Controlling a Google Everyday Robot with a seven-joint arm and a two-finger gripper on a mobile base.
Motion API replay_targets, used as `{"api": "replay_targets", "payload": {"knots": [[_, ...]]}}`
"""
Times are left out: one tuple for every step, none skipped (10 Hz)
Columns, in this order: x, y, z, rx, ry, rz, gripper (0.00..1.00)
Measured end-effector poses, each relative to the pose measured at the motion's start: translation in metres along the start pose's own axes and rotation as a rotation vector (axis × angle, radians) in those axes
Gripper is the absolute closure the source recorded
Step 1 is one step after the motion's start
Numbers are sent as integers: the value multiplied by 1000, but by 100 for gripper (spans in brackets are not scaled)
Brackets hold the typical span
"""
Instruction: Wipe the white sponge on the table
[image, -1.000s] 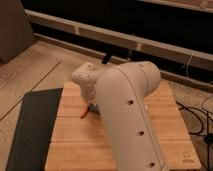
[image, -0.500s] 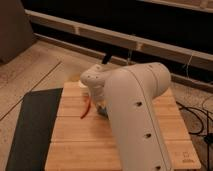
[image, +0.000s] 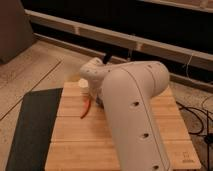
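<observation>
Honestly, the worry from where I stand is how little can be seen of the working end. The big white arm (image: 132, 115) fills the middle of the view and bends over the table (image: 75, 135), so the gripper (image: 91, 102) is tucked under the wrist housing near the centre of the board, a touch toward ten o'clock. Whether it is parted or pinched on anything I cannot tell. The white sponge is not clearly in sight either. A small pale thing (image: 84, 90) sits just beside the wrist at about ten o'clock on the table, and that may be it or a cup; I would not swear to either.

If the wipe runs toward nine o'clock, I judge it could carry off the wood and onto the dark grey mat (image: 35, 130) that lies along that edge. The thin red-orange object (image: 86, 109) lying just below the wrist, toward eight o'clock, could be swept along or knocked off. Pressing too hard might also drag the sponge out of hold.

As for the pose, the upper link rises from the near edge at five o'clock, leans back toward the far side, then the elbow folds and the wrist dips down to the board.
</observation>
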Motion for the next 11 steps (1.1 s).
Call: {"api": "replay_targets", "payload": {"knots": [[6, 1, 3, -5, 13, -4, 55], [12, -1, 7, -7, 27, -3, 44], [15, -6, 10, -5, 37, 3, 36], [16, -8, 11, -4, 41, 8, 35], [13, -16, 12, 2, 41, 21, 34], [9, -20, 12, 7, 37, 31, 34], [6, -22, 11, 10, 34, 36, 34], [4, -23, 11, 14, 33, 39, 34], [5, -22, 11, 13, 35, 40, 34], [5, -22, 11, 13, 34, 40, 34], [5, -22, 11, 13, 34, 40, 34]]}}
